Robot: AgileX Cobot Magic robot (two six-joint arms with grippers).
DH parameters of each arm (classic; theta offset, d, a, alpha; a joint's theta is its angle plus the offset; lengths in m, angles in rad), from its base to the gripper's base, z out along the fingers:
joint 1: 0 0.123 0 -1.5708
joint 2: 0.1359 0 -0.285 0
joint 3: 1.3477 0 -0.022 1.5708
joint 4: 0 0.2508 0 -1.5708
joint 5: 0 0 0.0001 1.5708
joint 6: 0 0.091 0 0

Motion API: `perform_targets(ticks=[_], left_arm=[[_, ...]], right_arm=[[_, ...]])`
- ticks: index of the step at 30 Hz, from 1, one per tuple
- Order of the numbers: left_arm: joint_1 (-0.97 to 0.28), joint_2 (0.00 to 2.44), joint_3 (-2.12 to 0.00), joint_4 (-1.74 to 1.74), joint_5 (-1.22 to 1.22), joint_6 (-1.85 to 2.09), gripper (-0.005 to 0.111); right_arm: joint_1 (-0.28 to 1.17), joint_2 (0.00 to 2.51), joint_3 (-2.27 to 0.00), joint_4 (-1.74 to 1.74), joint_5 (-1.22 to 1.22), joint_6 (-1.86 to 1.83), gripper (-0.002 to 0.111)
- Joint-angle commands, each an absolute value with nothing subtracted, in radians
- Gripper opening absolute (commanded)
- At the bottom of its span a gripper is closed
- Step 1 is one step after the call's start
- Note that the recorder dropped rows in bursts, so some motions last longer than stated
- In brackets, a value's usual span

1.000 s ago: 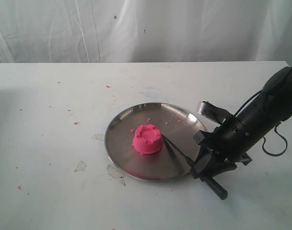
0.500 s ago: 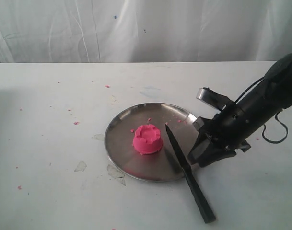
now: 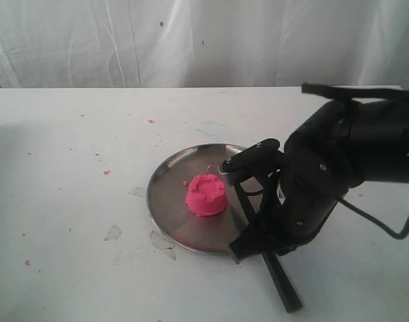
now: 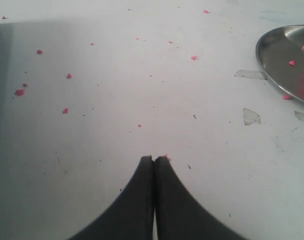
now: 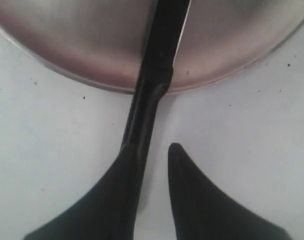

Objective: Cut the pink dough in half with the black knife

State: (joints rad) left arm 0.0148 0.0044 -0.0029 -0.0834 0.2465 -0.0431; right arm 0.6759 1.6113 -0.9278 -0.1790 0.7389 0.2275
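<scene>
The pink dough (image 3: pixel 206 194) stands whole as a cup-shaped lump on the steel plate (image 3: pixel 169 201). The black knife (image 3: pixel 283 287) lies flat, blade over the plate's rim beside the dough and handle on the table. My right gripper (image 5: pixel 154 149) hangs low over the handle, open. The knife (image 5: pixel 156 65) runs from the plate (image 5: pixel 82 45) down under one finger (image 5: pixel 117 195), and the other finger (image 5: pixel 201 200) stands apart over bare table. My left gripper (image 4: pixel 153 158) is shut on nothing above the table, left of the plate (image 4: pixel 279 55); the exterior view does not show it.
Tiny pink crumbs (image 4: pixel 68 76) dot the white table (image 3: pixel 70 201). Torn bits of clear tape (image 3: pixel 112 233) lie left of the plate. A white curtain (image 3: pixel 191 40) closes off the back. The right arm's bulk (image 3: pixel 338 161) covers the plate's right side.
The knife left the right gripper and came to rest across the plate's rim. The right arm then swung in over the knife's handle. The dough has not moved.
</scene>
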Motion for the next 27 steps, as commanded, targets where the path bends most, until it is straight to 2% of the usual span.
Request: perform_targets(ticks=[1, 5, 13, 17, 20, 27], left_arm=[[0.012, 0.0, 0.0, -0.088, 0.247, -0.045, 0.0], [0.012, 0.0, 0.0, -0.088, 0.247, -0.045, 0.0], [0.012, 0.0, 0.0, -0.088, 0.247, -0.045, 0.0], [0.012, 0.0, 0.0, -0.088, 0.247, -0.045, 0.0], [0.012, 0.0, 0.0, -0.088, 0.247, -0.045, 0.0], [0.012, 0.0, 0.0, -0.088, 0.247, -0.045, 0.0]], right_arm=[[0.712, 1.628, -0.886, -0.203, 0.606, 0.393, 0.021], [0.714, 1.649, -0.884, -0.176, 0.532, 0.39, 0.027], [0.714, 1.652, -0.888, -0.176, 0.484, 0.349, 0.027], [0.734, 1.633, -0.915, -0.176, 0.628, 0.364, 0.027], [0.807, 1.628, -0.94, -0.252, 0.763, 0.37, 0.027], [1.038, 1.689, -0.968, -0.759, 1.034, 0.928, 0.027]])
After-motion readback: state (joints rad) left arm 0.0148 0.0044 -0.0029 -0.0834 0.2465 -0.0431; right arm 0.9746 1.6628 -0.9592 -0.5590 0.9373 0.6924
